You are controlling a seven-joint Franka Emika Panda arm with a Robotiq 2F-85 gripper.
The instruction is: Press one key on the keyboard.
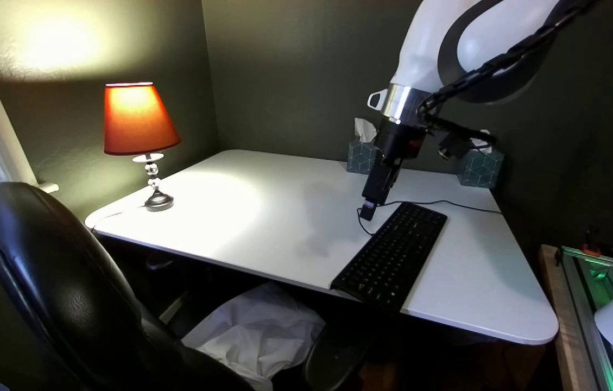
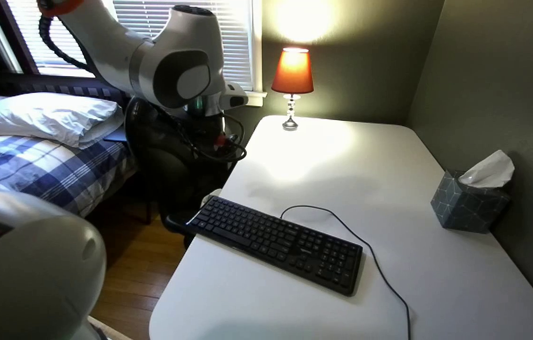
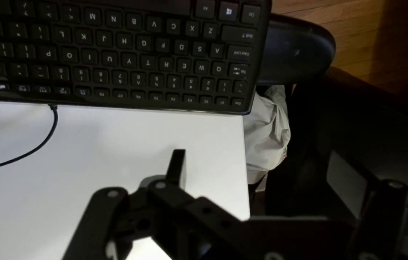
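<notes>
Tool (image 3: 258, 169) hangs empty, spread wide, on function-row side of black wired keyboard (image 3: 120, 56). No contact; press looks still undone.

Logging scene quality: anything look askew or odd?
Yes: the keyboard juts past the edge of the desk at its Esc end, in both exterior views. Odd because that end lacks desk beneath. Nothing looks spilled or damaged.

The keyboard (image 2: 278, 241) looks plastic, its keys (image 3: 108, 57) matt, its edge (image 3: 153, 107) glossier. The gripper (image 3: 261, 176) is mostly matt. The arm (image 1: 420, 60) has a smooth sheen and a shiny metal collar (image 1: 401, 103). The bench (image 1: 284, 195) is smooth and satiny, the chair (image 1: 67, 282) glossy and leather-like, the lamp base (image 1: 159, 202) polished. The floor (image 2: 127, 288) is wood, the quilt (image 2: 72, 174) cloth, the tissue (image 2: 490, 171) thin paper.
</notes>
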